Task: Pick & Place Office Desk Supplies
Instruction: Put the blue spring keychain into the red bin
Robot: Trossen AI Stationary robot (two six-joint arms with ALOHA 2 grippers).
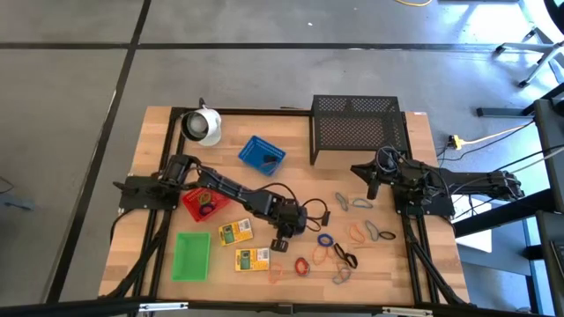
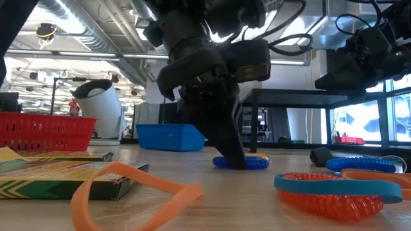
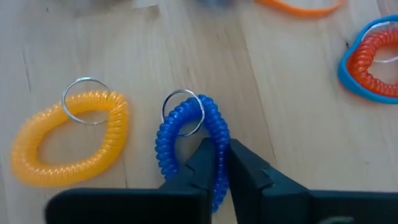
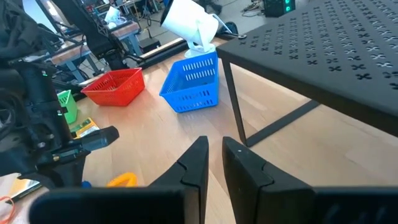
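My left gripper [image 1: 280, 244] [image 3: 222, 163] points down at the table's middle, shut on a blue coil loop [image 3: 186, 140] that carries a metal ring. A yellow coil loop [image 3: 68, 140] lies beside it. A red coil inside a blue band [image 3: 372, 59] lies nearby, and more loops [image 1: 352, 238] lie scattered to the right. The red tray [image 1: 204, 205], blue tray [image 1: 262, 154], green tray [image 1: 192, 255] and two yellow-green boxes [image 1: 235, 232] [image 1: 251, 258] stand on the left half. My right gripper [image 1: 373, 187] [image 4: 214, 158] hovers slightly open beside the rack. My left gripper pinches one side of the blue coil loop [image 3: 219, 146] between its two fingers, opposite the end with the metal ring. The fingers [image 2: 231, 144] come from above, pointing down, and lie across the coil strand. The loop lies flat on the table [image 2: 241, 162].
A large black wire-mesh rack [image 1: 357, 128] stands at the far right, and a white round object [image 1: 203, 126] at the far left. An orange band [image 2: 128, 186] lies near the table's front edge. Bare wood shows between the blue tray and the rack.
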